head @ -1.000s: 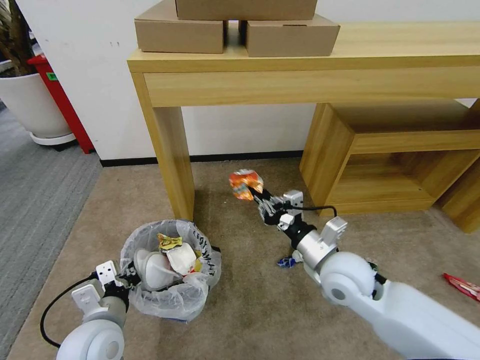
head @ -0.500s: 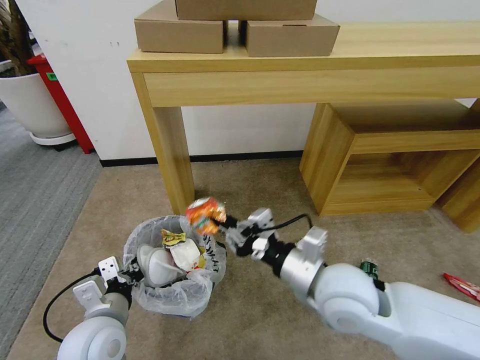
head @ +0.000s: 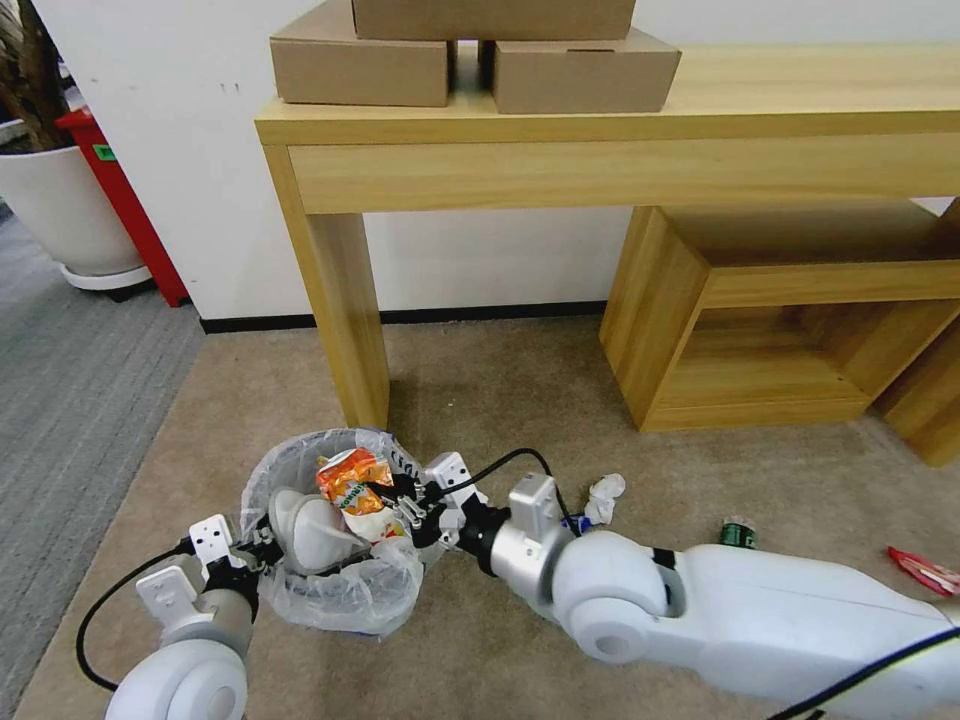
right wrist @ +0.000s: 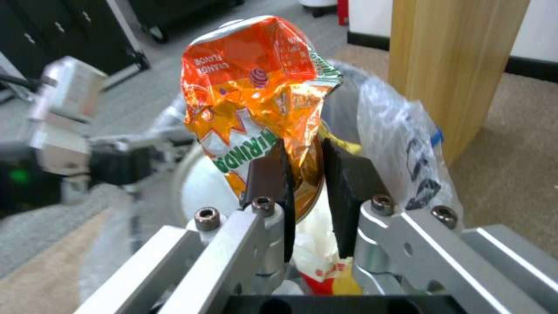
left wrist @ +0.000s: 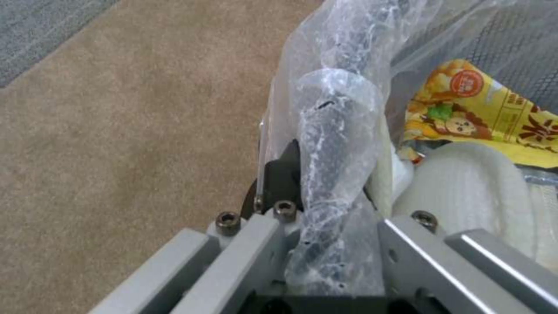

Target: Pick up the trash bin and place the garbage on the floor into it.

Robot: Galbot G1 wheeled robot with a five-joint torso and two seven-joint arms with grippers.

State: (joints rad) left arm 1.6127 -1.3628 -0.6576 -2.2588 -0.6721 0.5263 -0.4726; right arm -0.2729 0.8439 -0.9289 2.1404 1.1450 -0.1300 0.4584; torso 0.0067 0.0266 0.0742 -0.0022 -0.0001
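Swinging in from the open carpet near the wooden counter leg, the right end effector [head: 385, 492] now hangs over the mouth of the trash bin [head: 330, 610], whereas a sec ago it was well out to the right w/ the orange wrapper [head: 350, 480] held up in the air. Its fingers [right wrist: 270, 174] are pressed on the wrapper's lower edge, so not yet dropped; judging by that, this piece is one release away from done.

The left end effector [left wrist: 317, 218] is clamped on the bin's bag-wrapped rim, at the near-left side.

Writing: wrapper reads "MIRINDA" & "ORANGE FLAVOR", seen upside down in the right wrist view. Black letters on the bag rim, can't read. Yellow snack pack [left wrist: 488, 113] inside the bin has print, illegible.

On the floor [head: 520, 390] lie a white tissue [head: 605, 495], a green-label bottle [head: 737, 533], a red wrapper [head: 925, 570]
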